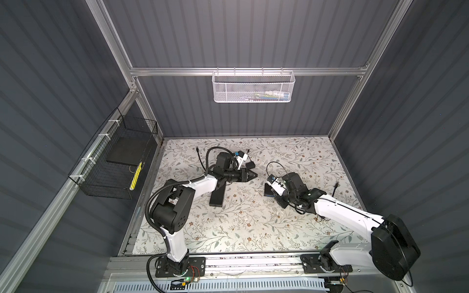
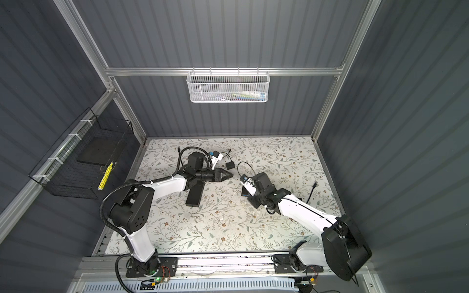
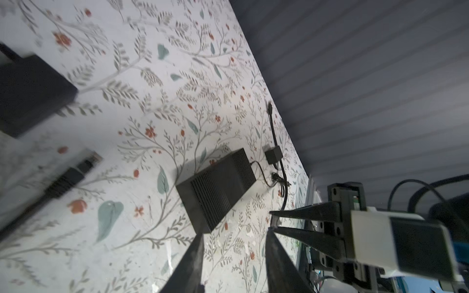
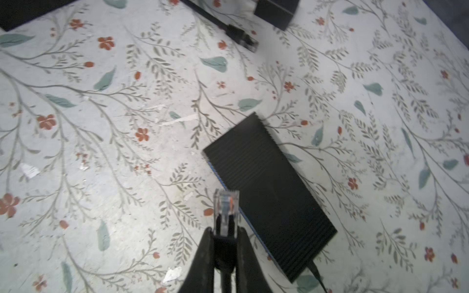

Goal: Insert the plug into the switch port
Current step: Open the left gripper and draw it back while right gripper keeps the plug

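My right gripper (image 4: 224, 232) is shut on the black boot of a clear plug (image 4: 225, 205), which sticks out past the fingertips. The plug's tip hangs just beside the blue-edged long side of the switch (image 4: 269, 192), a flat black ribbed box lying on the floral table. Its ports are hidden. In both top views the switch (image 1: 268, 190) (image 2: 244, 192) is half covered by the right wrist. My left gripper (image 3: 234, 233) (image 1: 253, 175) (image 2: 229, 174) is open and empty, left of the switch (image 3: 218, 187). In the left wrist view the right gripper (image 3: 272, 220) points at it.
A long black bar (image 1: 218, 195) lies under the left arm. A small black adapter (image 1: 250, 165) (image 3: 273, 154) with thin leads sits behind the switch. A second cable's plug (image 3: 88, 159) (image 4: 241, 38) lies loose on the table. Another cable (image 1: 335, 189) lies at the right.
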